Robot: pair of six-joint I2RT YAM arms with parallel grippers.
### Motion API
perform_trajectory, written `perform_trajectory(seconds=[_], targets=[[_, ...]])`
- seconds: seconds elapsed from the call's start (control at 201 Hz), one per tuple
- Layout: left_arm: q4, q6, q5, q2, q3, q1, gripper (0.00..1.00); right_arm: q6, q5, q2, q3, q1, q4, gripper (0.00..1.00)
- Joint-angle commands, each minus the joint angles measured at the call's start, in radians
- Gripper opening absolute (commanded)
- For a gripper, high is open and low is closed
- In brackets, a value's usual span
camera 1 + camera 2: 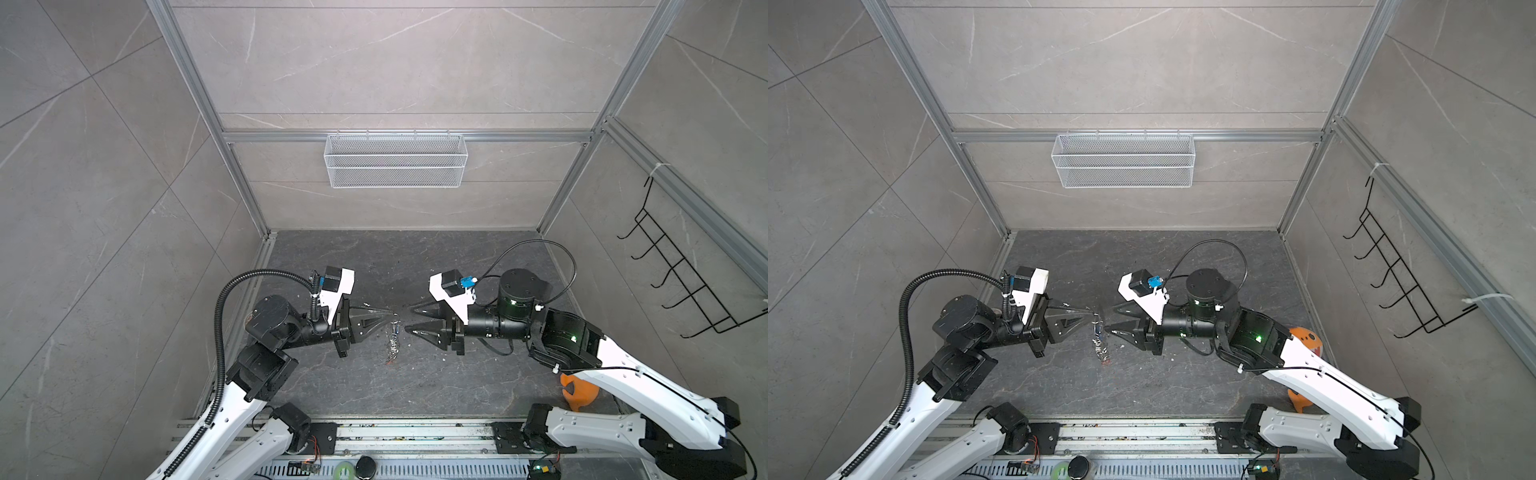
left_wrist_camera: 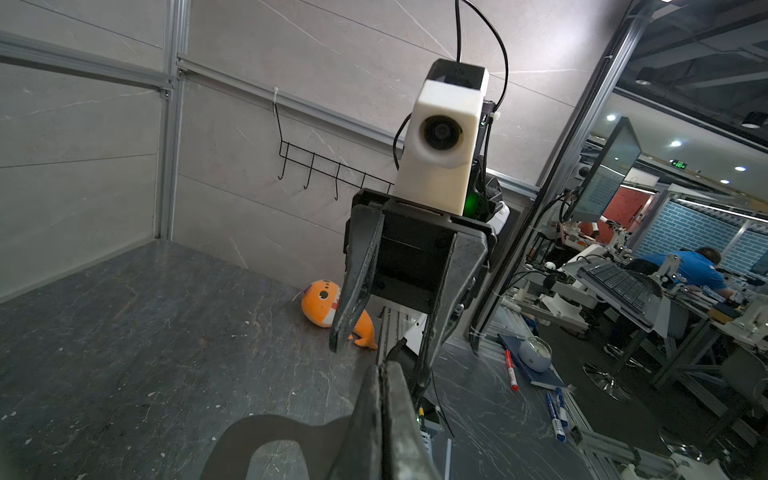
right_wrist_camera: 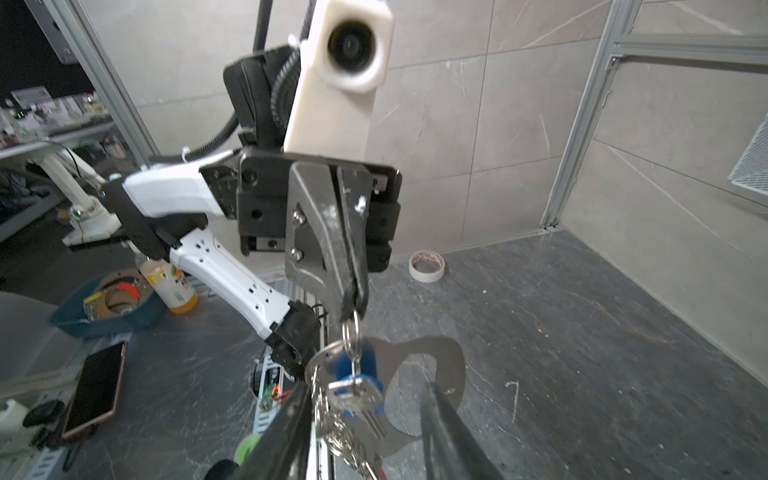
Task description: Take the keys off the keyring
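L gripper (image 1: 394, 320) clenched on top ring of keyring (image 1: 392, 349) | I see grey tag (image 3: 449, 358), blue key (image 3: 365, 359), silver key (image 3: 355, 397) hanging under L gripper tips | R gripper (image 1: 408, 319) released, jaws apart, just beside L gripper tips, facing them
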Motion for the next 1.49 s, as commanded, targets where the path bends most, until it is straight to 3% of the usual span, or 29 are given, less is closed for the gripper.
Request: perform_trajectory(seconds=[0.0, 0.154, 0.354, 0.717, 1.026, 1.136, 1.3, 1.415, 1.49], targets=[[0.066, 0.015, 0.026, -0.009, 0.044, 0.0, 0.0, 0.105, -0.098, 0.018, -0.024, -0.044, 0.135, 0.47], [0.071, 0.015, -0.007, -0.019, 0.031, -0.001, 0.0, 0.165, -0.217, 0.031, -0.052, -0.068, 0.222, 0.47], [0.118, -0.005, -0.051, -0.018, 0.009, 0.0, 0.0, 0.221, -0.272, 0.059, -0.083, -0.069, 0.278, 0.45], [0.126, -0.014, -0.05, -0.012, 0.007, -0.001, 0.0, 0.236, -0.276, 0.078, -0.099, -0.068, 0.303, 0.31], [0.129, -0.019, -0.044, -0.01, 0.002, -0.001, 0.0, 0.245, -0.255, 0.075, -0.099, -0.07, 0.303, 0.26], [0.129, -0.02, -0.043, -0.01, 0.001, -0.001, 0.0, 0.251, -0.25, 0.078, -0.096, -0.071, 0.301, 0.2], [0.135, -0.035, -0.042, -0.007, 0.001, 0.0, 0.0, 0.253, -0.249, 0.087, -0.077, -0.075, 0.267, 0.0], [0.095, -0.029, -0.043, -0.008, 0.012, -0.001, 0.0, 0.251, -0.246, 0.085, -0.057, -0.084, 0.215, 0.0], [0.036, -0.015, -0.045, -0.012, 0.026, -0.001, 0.15, 0.242, -0.249, 0.081, -0.042, -0.097, 0.155, 0.0]])
